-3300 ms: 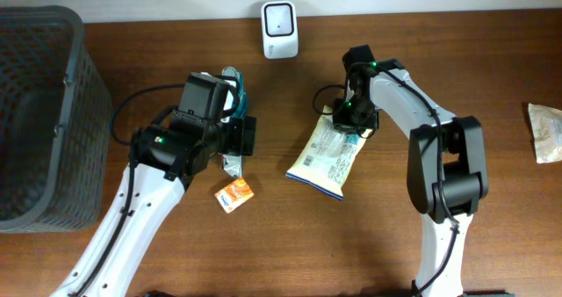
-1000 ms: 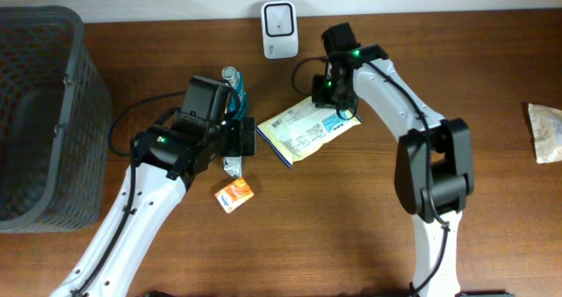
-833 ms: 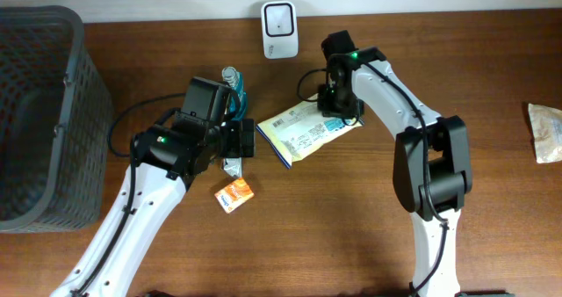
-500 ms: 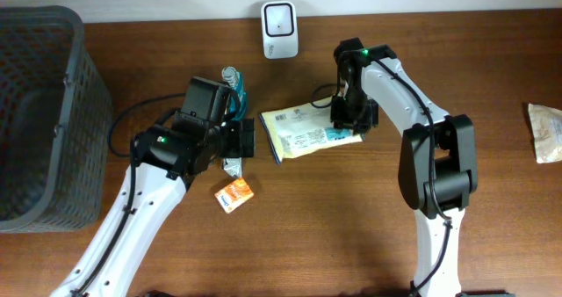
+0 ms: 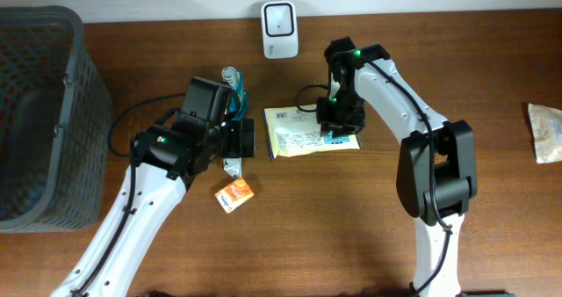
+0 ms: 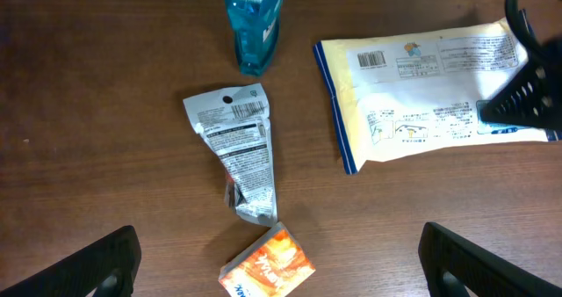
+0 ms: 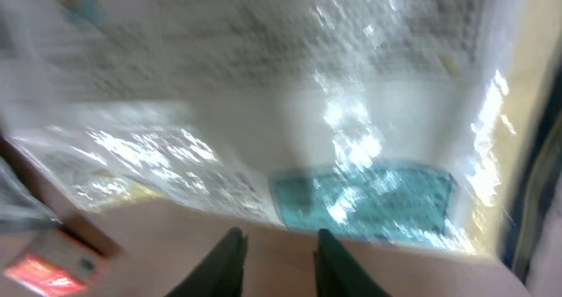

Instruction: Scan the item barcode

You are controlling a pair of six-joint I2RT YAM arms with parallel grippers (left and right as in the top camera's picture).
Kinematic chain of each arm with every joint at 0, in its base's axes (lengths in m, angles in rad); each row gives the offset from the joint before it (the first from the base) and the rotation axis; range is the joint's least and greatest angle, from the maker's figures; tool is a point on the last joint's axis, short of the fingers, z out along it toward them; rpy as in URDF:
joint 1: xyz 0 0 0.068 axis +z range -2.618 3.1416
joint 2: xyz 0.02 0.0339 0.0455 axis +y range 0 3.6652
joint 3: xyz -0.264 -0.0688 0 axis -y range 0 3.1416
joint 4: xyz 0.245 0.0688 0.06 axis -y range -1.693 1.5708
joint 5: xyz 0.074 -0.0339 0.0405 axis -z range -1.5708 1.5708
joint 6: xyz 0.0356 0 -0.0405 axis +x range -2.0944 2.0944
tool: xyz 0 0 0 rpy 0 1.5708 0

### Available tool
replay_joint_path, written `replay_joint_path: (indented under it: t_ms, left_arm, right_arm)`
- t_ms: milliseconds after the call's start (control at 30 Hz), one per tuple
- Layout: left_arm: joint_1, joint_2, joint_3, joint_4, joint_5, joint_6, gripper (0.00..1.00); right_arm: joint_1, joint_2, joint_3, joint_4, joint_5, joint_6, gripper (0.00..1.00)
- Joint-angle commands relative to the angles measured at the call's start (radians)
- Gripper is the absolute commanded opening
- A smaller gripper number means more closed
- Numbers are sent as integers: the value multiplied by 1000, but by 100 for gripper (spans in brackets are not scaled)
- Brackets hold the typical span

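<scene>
The item, a white and yellow packet [image 5: 307,132] with a blue edge, lies flat on the table below the white scanner [image 5: 279,18]. Its barcode [image 6: 372,59] faces up at the packet's left end. My right gripper [image 5: 339,126] is over the packet's right end. In the right wrist view the gripper [image 7: 279,235] stands narrowly open, with bare table between the fingers and the blurred packet [image 7: 351,112] just past the tips. My left gripper [image 6: 279,231] hangs wide open above a silver pouch [image 6: 241,148] and an orange box [image 6: 268,266], holding nothing.
A blue pouch [image 6: 255,20] lies above the silver pouch, left of the packet. A dark mesh basket [image 5: 39,112] fills the table's left end. Another wrapped packet [image 5: 546,132] sits at the far right edge.
The right arm has swung the packet from a tilt to lying level and a little nearer the scanner. Its jaws widened a little. The left arm has not moved.
</scene>
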State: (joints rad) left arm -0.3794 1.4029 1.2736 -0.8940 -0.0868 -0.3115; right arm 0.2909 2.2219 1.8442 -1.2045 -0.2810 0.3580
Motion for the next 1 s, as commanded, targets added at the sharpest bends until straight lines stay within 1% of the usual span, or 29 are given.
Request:
replay_joint_path:
  t_ms: [0,200,300,367,500,767,833,867,967]
  left_arm:
    - [3,7,-14,3,-11,-10,99]
    - [3,7,-14,3,-11,-10,99]
    - [3,7,-13,2,-11,-10,99]
    - [3,7,-14,2,-11,-10,99]
    - [3,7,-14,2,-11,-10,99]
    - [3,7,-14,2,-11,-10,99]
    - [3,7,-14,2,-11,-10,99]
    - [3,7,-14,2,-11,-10,99]
    - [3,7,-14,-1,-11,-10,99]
  right_arm:
    - [16,-29,0,82,-71,-10,23]
    - [69,10,-6,171,-71,44,16]
    - [106,30,-7,205,-63,102,13]
    - [125,39,-7,235,-42,138,14]
    - [148,55,-7,253,69,222,15]
    - [154,76,-11,267,93,227,15]
    - [164,76,-12,267,95,227,15]
    - [171,76,-12,267,95,227,18]
    - [199,76,-16,268,99,228,20]
